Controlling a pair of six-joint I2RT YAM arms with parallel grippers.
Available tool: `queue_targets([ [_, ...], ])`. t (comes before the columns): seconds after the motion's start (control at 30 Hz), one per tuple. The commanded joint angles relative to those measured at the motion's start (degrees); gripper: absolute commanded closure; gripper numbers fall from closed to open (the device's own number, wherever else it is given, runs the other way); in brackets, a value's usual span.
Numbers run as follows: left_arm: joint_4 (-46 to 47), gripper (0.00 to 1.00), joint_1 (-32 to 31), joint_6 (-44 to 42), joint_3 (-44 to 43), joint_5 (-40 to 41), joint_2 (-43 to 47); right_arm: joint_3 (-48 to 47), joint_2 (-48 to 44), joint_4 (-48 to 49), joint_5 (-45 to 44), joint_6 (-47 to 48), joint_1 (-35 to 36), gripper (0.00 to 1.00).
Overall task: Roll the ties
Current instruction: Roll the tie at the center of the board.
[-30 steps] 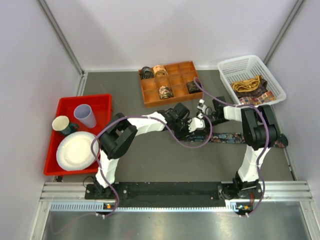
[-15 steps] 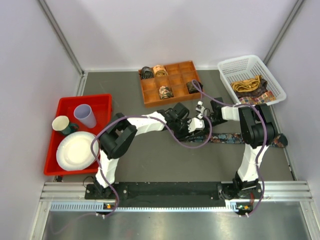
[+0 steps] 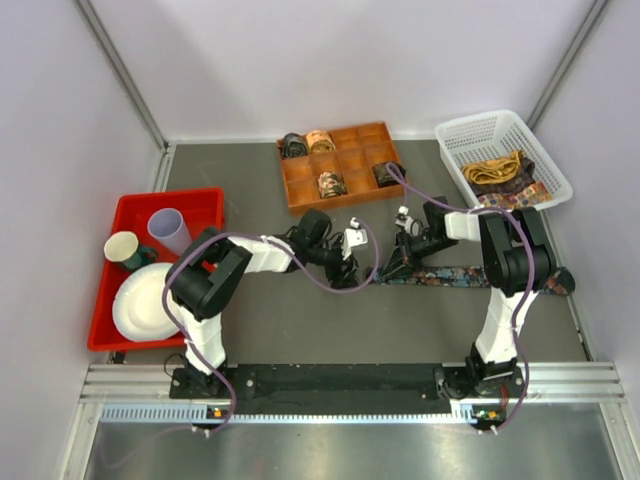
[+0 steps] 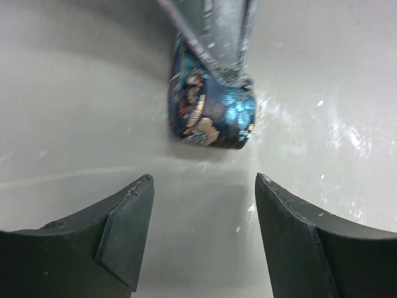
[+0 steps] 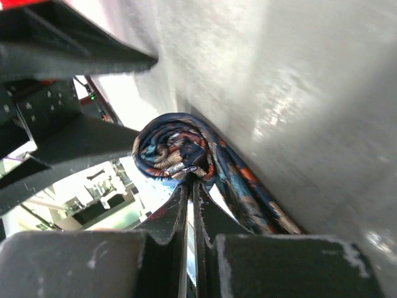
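A dark floral tie [image 3: 470, 276] lies flat along the table in the top view, its left end wound into a small coil [image 4: 211, 115]. My right gripper [image 5: 193, 183] is shut, its thin fingertips pinching the fabric at the coil's centre [image 5: 173, 149]. From above, the right gripper [image 3: 398, 260] comes down on that coil. A short way to the left, my left gripper [image 4: 205, 186] stands open and holds nothing; the coil lies beyond its fingers [image 4: 124, 236]. Seen overhead, the left gripper [image 3: 350, 255] is apart from the tie.
An orange compartment tray [image 3: 362, 135] at the back holds several rolled ties [image 3: 331, 184]. The white basket [image 3: 470, 130] at the back right holds loose ties [image 3: 500, 172]. A red tray [image 3: 135, 205] on the left carries a plate [image 3: 152, 302] and two cups. Purple cables loop near both grippers.
The left gripper has opened and drawn back to the left, away from the coil. The right gripper has shut on the coil's centre.
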State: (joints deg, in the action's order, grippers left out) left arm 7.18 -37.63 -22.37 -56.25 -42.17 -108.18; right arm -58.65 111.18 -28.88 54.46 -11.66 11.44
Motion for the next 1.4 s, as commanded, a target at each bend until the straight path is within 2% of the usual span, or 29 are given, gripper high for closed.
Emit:
queue_targets([
  [0.0, 16.3, 0.29, -1.6, 3.3, 4.1, -4.5, -3.4, -1.5, 2.5, 0.2, -12.2, 1.3, -1.0, 1.00],
  [0.23, 25.8, 0.30, -3.2, 2.7, 5.2, -3.2, -6.3, -3.2, 4.0, -1.3, -12.4, 1.1, -1.9, 1.00],
  [0.53, 26.9, 0.34, -5.7, 1.6, 2.6, 1.5, -9.2, -3.9, 5.0, -1.9, -12.0, 1.1, -1.9, 1.00],
  [0.67, 22.1, 0.38, -7.9, -0.9, -0.1, 4.8, -10.0, -4.0, 5.1, -2.1, -12.1, 1.3, -1.9, 1.00],
  [0.7, 18.5, 0.39, -8.2, -2.0, -1.9, 6.1, -10.3, -4.0, 5.1, -2.0, -12.0, 1.3, -1.9, 1.00],
  [0.83, 13.7, 0.42, -8.5, -4.2, -3.7, 6.7, -10.4, -4.2, 5.2, -2.4, -12.4, 1.3, -1.9, 1.00],
  [1.1, 3.8, 0.67, -8.6, -9.5, -3.2, 7.3, -8.7, -4.5, 4.3, -2.8, -11.3, 1.6, -2.1, 1.00],
  [1.23, -0.5, 0.77, -8.6, -8.4, -3.3, 8.7, -9.0, -5.8, 3.6, -4.6, -4.9, 3.7, -2.8, 1.00],
  [1.27, -2.0, 0.78, -8.6, -7.9, -3.3, 9.9, -9.1, -5.9, 3.2, -5.4, -3.8, 4.6, -3.3, 0.99],
  [1.3, -2.3, 0.80, -8.6, -6.4, -3.2, 10.6, -9.1, -5.9, 1.5, -5.9, -2.6, 6.1, -3.7, 0.94],
  [1.33, -3.0, 0.80, -8.6, -5.9, -3.3, 11.1, -9.1, -5.4, 0.4, -6.4, -1.1, 6.6, -4.7, 0.83],
  [1.37, -3.6, 0.81, -8.6, -5.3, -3.3, 11.7, -9.1, -5.2, -0.8, -7.0, -0.3, 7.3, -5.1, 0.77],
])
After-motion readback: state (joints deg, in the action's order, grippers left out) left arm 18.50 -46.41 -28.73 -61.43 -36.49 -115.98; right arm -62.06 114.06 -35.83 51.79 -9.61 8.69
